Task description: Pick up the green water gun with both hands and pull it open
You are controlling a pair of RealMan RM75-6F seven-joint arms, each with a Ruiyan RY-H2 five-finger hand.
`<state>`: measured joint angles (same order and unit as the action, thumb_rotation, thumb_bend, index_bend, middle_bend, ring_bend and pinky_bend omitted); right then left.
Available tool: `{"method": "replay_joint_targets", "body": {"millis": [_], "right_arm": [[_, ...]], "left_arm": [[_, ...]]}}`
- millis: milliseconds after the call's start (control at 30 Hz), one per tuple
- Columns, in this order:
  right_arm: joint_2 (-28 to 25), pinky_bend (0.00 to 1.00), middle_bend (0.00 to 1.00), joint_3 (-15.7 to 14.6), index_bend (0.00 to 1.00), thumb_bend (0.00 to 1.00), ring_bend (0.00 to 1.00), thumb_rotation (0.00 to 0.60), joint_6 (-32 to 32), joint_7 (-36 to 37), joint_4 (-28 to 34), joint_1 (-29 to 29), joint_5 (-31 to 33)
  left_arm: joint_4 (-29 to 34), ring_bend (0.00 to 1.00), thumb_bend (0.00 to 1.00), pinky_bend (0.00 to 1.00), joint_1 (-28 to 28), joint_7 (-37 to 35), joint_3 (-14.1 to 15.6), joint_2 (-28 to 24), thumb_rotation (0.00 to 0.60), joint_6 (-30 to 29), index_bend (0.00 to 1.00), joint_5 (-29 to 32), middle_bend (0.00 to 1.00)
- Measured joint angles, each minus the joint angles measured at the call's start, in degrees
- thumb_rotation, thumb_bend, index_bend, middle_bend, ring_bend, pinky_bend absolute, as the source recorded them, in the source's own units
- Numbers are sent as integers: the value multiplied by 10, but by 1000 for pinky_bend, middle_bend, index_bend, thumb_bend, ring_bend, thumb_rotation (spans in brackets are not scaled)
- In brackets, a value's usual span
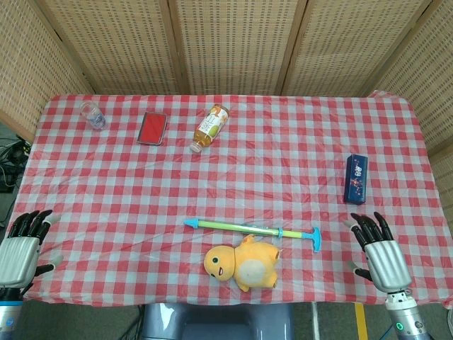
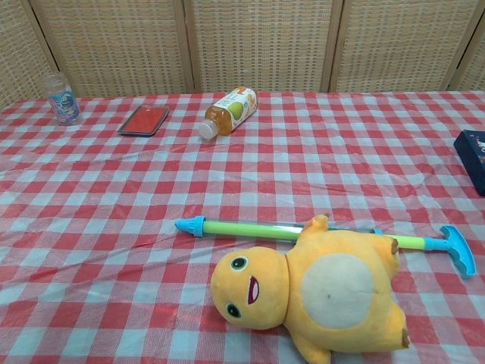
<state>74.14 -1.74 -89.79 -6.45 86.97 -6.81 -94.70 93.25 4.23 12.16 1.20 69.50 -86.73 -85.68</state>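
Table (image 1: 297, 142) holds one water gun (image 1: 241, 227), one plush toy (image 1: 243, 263), one bottle (image 1: 210, 126).

A checked table (image 1: 141, 198) is carrying a water gun (image 1: 241, 228) at six o'clock, a plush toy (image 1: 241, 263) touching it. A bottle (image 1: 210, 127), tin (image 1: 153, 128) and jar (image 1: 93, 115) are lying toward eleven, a box (image 1: 355, 178) at three.

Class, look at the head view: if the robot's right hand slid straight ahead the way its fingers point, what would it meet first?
Probably the dark blue box, lying just beyond the right hand, whose fingers point up the table towards it. Only bare checked tablecloth shows between them. Hand height is unclear.
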Motion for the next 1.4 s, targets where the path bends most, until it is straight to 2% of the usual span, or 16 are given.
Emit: {"method": "replay_joint_targets", "body": {"millis": [700,800,833,867,933,1000,1100,1200,1267,1400], "right_arm": [[5,0,2,16,0,137,0,600,36,0,4,-8,19],[8,11,69,25,16,132,27,600,47,-6,9,-15,28],[9,24,106,28,28,132,56,600,50,-9,11,-17,31],[10,57,175,33,55,132,127,600,53,-12,13,-21,34],[14,148,335,51,113,132,292,600,65,-27,19,-35,43],[21,278,549,72,194,133,510,600,81,-52,27,-51,62],[32,445,770,98,317,138,733,600,102,-91,35,-73,93],[44,571,907,115,398,151,866,600,121,-127,41,-90,122],[51,617,964,122,428,170,922,600,134,-146,45,-99,139],[62,681,1000,130,447,255,994,600,159,-188,55,-113,179]], "left_arm": [[2,0,51,0,-3,-10,-11,-5,600,4,0,6,0],[3,0,51,0,-3,-11,-14,-5,600,4,0,7,0],[2,0,52,0,-3,-11,-14,-5,600,4,0,7,0],[2,0,52,0,-3,-12,-15,-4,600,4,0,8,0],[1,0,52,0,-3,-16,-18,-4,600,5,0,12,0],[0,0,53,0,-3,-20,-21,-5,600,5,0,15,0],[-1,0,56,0,-3,-26,-23,-5,600,6,0,17,0],[-4,0,58,0,-3,-30,-25,-4,600,7,0,19,0],[-7,0,59,0,-3,-32,-27,-3,600,10,0,22,0],[-12,0,63,0,0,-37,-30,-2,600,21,0,33,0]]}}
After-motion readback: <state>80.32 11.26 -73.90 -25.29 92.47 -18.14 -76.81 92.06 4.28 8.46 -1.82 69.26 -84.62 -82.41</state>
